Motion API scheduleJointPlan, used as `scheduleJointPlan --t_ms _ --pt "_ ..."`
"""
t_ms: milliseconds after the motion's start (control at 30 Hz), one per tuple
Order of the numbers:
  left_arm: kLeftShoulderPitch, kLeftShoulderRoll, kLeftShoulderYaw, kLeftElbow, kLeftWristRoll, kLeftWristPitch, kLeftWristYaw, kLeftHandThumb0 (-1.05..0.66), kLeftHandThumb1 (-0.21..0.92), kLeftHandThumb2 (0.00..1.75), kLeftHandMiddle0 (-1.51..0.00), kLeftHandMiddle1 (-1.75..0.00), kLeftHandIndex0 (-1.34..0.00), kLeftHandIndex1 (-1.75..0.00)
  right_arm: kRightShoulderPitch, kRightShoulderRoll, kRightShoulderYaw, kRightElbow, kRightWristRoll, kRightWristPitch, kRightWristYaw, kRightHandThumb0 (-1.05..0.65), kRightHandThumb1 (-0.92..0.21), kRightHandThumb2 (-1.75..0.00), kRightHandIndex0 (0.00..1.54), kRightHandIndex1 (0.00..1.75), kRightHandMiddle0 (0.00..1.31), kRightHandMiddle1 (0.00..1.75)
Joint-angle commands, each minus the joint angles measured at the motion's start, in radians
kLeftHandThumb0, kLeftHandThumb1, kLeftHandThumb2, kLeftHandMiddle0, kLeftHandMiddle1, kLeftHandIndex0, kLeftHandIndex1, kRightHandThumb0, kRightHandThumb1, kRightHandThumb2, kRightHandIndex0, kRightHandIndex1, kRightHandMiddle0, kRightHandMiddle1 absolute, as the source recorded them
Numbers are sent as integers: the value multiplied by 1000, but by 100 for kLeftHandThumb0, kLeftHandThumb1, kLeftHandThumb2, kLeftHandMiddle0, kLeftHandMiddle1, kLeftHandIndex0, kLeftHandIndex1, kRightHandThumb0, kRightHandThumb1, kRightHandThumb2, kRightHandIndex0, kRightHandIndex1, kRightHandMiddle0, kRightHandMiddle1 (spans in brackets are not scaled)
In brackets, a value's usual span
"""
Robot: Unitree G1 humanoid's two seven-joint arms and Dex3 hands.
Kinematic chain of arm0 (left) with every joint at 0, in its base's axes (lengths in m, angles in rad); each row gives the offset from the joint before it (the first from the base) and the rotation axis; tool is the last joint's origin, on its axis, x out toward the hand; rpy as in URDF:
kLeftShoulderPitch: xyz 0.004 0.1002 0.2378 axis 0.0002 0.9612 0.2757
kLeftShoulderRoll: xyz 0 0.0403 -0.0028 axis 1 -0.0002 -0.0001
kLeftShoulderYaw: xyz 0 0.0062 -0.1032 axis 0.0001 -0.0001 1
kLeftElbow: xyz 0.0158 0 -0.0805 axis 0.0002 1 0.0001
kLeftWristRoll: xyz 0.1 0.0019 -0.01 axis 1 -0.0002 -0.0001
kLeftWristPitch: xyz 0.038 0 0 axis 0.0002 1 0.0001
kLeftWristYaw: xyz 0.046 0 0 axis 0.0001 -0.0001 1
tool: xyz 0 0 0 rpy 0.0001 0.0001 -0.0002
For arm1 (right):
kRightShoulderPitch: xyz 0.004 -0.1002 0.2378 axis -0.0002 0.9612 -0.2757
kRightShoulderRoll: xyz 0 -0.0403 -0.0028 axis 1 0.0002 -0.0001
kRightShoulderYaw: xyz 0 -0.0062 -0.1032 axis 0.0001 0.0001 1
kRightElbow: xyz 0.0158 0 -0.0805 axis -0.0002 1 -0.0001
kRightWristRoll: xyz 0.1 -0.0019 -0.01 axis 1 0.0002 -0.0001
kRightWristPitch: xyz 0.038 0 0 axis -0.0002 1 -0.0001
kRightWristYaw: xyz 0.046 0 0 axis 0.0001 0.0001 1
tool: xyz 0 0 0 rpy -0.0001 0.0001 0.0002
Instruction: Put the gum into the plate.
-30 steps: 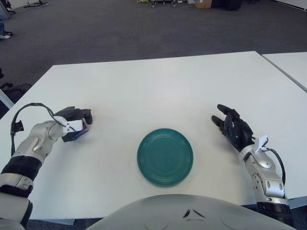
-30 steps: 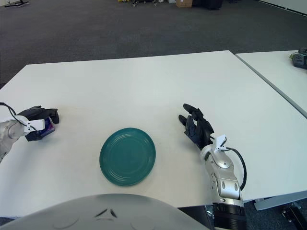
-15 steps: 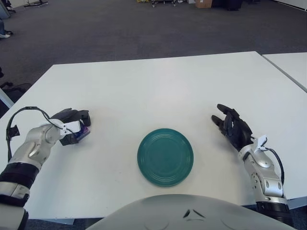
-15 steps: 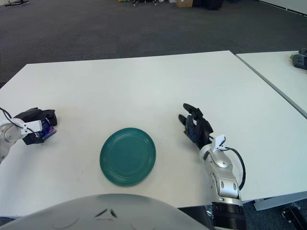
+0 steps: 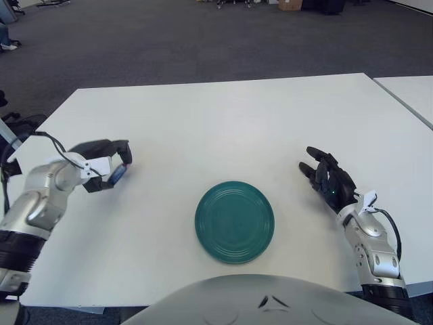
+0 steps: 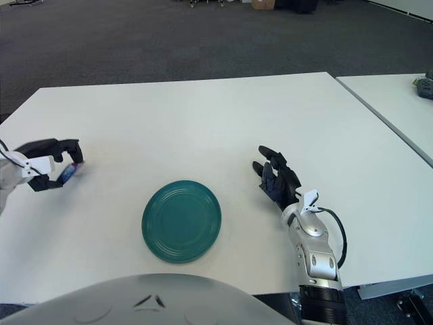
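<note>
A round teal plate [image 5: 235, 221] lies on the white table [image 5: 223, 122], near its front edge. To the plate's left, my left hand [image 5: 108, 166] is lifted above the table with its fingers curled on the gum [image 5: 117, 175], a small blue and purple pack that shows between them. The same pack of gum [image 6: 68, 174] shows in the right eye view at the far left. My right hand [image 5: 328, 179] shows to the right of the plate, fingers spread and holding nothing.
A second white table [image 6: 399, 101] stands to the right across a narrow gap, with a small dark object [image 6: 423, 84] on it. Dark carpet lies beyond the table's far edge.
My left hand has risen off the table with the gum in it and turned slightly. The right hand and the plate have not moved.
</note>
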Motion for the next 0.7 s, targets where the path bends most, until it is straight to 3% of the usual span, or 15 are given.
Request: scheduleJointPlan --t_ms 0,200,433,667 --pt "12 13 13 -50 8 -1 -16 0 50 89 -64 -153 -55 -132 6 8 14 12 -9 39 -5 -73 -92 -90 26 0 0 55" --pt "1 10 19 -196 6 47 -75 0 48 93 -66 -155 -56 -131 9 32 15 16 5 29 -15 -73 -92 -88 28 1 0 57" --pt "-42 7 -13 -212 5 48 -132 0 44 97 -67 -154 -58 -131 17 45 33 14 -11 19 -24 -75 -92 -86 31 2 0 57" --pt "-69 -37 -59 -295 26 82 -164 0 42 99 -68 -154 -58 -132 17 47 44 -1 -13 36 -33 -77 -92 -85 32 2 0 59"
